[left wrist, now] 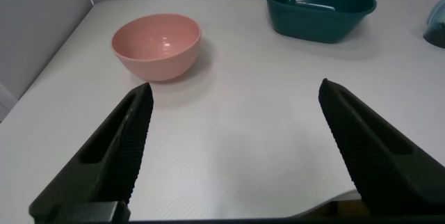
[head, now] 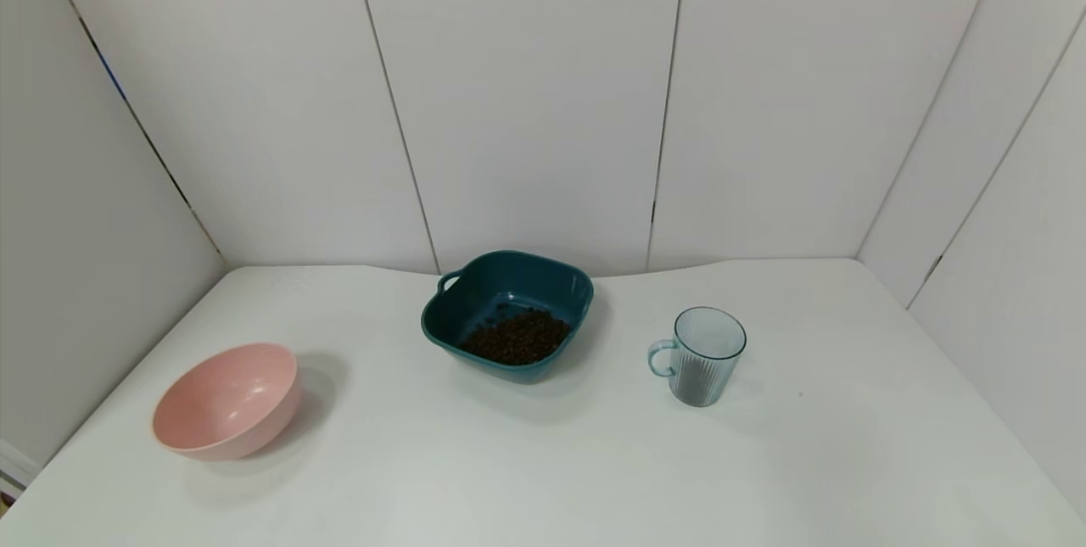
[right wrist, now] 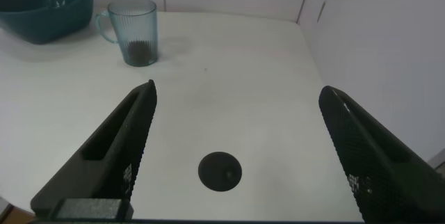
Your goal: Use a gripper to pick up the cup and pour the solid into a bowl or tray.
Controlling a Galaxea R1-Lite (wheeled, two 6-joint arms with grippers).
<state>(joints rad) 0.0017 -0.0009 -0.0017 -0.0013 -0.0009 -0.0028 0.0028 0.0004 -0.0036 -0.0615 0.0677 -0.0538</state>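
The light-blue ribbed cup (head: 702, 354) stands upright on the white table, right of centre, handle toward the teal basin; it also shows in the right wrist view (right wrist: 137, 31), with a little dark solid at its bottom. The dark teal basin (head: 475, 297) sits at the centre back with a heap of brown granules (head: 517, 337) inside; it shows in the left wrist view (left wrist: 316, 12) and the right wrist view (right wrist: 42, 5). Neither gripper shows in the head view. My left gripper (left wrist: 236, 123) is open and empty over the near left table. My right gripper (right wrist: 236, 123) is open and empty, well short of the cup.
A round pink bowl (head: 222, 401) stands at the front left, also in the left wrist view (left wrist: 157, 43). A round black hole (right wrist: 220, 171) lies in the table under the right gripper. White wall panels enclose the table on three sides.
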